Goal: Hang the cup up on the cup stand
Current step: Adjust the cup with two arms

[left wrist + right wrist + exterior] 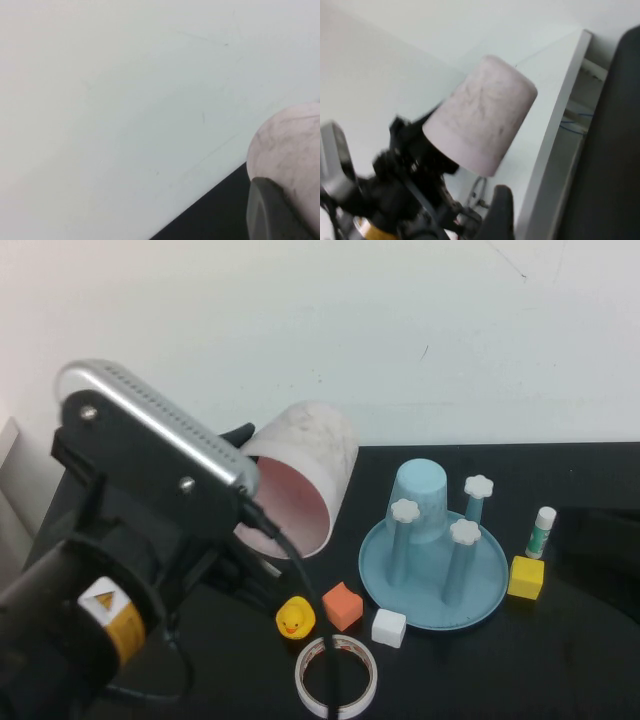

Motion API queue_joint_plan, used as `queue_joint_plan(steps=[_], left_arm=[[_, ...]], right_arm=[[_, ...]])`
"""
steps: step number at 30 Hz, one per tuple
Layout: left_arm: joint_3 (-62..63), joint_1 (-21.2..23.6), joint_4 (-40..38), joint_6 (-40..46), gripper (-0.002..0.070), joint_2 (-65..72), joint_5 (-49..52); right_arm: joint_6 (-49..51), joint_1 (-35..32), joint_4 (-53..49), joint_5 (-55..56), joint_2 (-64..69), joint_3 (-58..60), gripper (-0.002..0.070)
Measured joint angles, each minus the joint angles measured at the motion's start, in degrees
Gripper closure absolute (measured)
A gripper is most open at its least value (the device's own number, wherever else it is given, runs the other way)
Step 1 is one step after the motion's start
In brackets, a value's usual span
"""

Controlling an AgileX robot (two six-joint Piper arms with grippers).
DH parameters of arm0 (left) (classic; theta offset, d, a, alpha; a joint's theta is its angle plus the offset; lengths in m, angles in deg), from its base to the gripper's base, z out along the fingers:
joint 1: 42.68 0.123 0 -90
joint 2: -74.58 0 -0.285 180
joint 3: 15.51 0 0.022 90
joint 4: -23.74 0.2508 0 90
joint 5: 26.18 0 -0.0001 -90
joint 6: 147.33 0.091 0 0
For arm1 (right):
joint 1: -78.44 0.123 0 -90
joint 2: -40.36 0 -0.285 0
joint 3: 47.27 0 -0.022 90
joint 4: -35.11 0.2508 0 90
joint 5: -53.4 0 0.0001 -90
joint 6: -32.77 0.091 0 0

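The pink cup [300, 480] is held in the air by the left gripper [243, 440], tipped on its side, its open mouth facing the camera and down toward the table [590, 660]. It hangs to the left of the cup stand [436, 570], well apart from it. The left gripper's fingers are closed on the cup at its rim end; the left wrist view shows one dark finger [272, 212] pressed against the cup wall [292, 150].

Risks, as a judgement: the hold is near the rim of a smooth tapered wall, so the cup could slip or rotate while it is turned mouth-down. One peg already carries a light blue cup [420, 502], so only the free pegs with white caps [465, 532] can serve; an off-centre descent could catch a cap or shove the stand toward the yellow block [526, 578].

The left arm is raised high, its wrist bent toward the stand. The right gripper [502, 212] is seen only at its wrist camera's edge; its opening cannot be told.
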Motion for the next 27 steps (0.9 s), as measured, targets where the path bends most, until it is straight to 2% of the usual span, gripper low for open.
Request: queue_joint_plan(steps=[4, 10, 16, 21, 27], left_arm=[[0.12, 0.0, 0.0, -3.03, 0.067, 3.43, 3.05], [0.12, 0.0, -0.22, -9.35, 0.0669, 6.14, 5.71], [0.22, 0.0, -0.22, -13.83, 0.067, 6.14, 10.7], [0.33, 0.0, -0.33, -16.01, 0.067, 6.14, 12.28], [0.33, 0.0, -0.43, -16.06, 0.067, 6.14, 13.01]], right_arm=[[8.99, 0.0, 0.04, 3.06, 0.0, 0.0, 0.0025], [16.2, 1.52, 0.04, 9.86, 0.1, 0.0, 0.0025], [21.52, 8.56, 0.25, 13.26, 4.25, -1.8, 0.0025], [21.83, 15.15, 0.36, 13.46, 13.94, -9.99, 0.0025], [21.34, 18.74, 0.5, 9.7, 27.44, -21.56, 0.0025]])
